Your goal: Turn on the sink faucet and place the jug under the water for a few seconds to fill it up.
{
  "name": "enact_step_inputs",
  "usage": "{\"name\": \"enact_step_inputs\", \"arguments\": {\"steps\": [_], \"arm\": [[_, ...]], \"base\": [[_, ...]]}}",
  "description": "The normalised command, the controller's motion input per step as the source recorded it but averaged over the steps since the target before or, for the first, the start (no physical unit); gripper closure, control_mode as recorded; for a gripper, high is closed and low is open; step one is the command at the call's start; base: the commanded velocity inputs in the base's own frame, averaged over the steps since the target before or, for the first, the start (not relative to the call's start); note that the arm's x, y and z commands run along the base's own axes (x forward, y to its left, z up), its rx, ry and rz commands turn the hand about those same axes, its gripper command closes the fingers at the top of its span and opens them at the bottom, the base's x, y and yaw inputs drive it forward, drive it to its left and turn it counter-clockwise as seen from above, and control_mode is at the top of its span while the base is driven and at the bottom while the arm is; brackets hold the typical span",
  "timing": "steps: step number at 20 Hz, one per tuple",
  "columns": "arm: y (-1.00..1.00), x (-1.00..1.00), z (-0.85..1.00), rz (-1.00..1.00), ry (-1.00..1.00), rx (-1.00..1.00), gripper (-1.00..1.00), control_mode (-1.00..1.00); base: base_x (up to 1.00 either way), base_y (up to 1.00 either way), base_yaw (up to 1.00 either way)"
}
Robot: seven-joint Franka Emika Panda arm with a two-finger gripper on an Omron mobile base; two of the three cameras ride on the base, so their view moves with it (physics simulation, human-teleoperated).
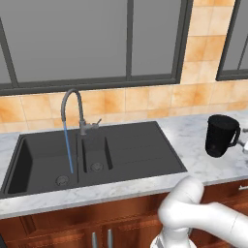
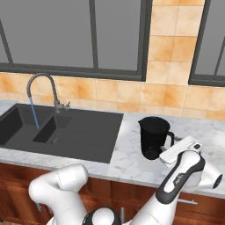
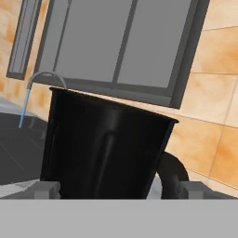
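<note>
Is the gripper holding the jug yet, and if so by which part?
Nothing is held. The gripper is open, its fingertips either side of the jug body near its base, not closed on it. The jug stands on the counter.

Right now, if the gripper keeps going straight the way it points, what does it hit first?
The jug. It stands upright on the counter directly ahead of the open gripper, one finger at each side of its body. Depth is unclear, but it looks very close.

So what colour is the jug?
Black all over, handle included. The jug shows best in the right base view.
</note>
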Motion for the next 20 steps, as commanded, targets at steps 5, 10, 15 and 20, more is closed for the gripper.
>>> {"name": "enact_step_inputs", "arguments": {"steps": [5, 10, 15, 20], "arm": [[-0.11, 0.26, -0.09, 0.00, 0.00, 0.00, -1.00, -1.00], [-0.10, 0.22, -0.12, 0.00, 0.00, 0.00, -1.00, -1.00], [-0.12, 0.15, -0.11, 0.00, 0.00, 0.00, -1.00, -1.00], [-0.10, 0.13, -0.13, 0.00, 0.00, 0.00, -1.00, -1.00]], "base": [[0.00, 0.00, 0.00], [0.00, 0.00, 0.00], [0.00, 0.00, 0.00], [0.00, 0.00, 0.00]]}}
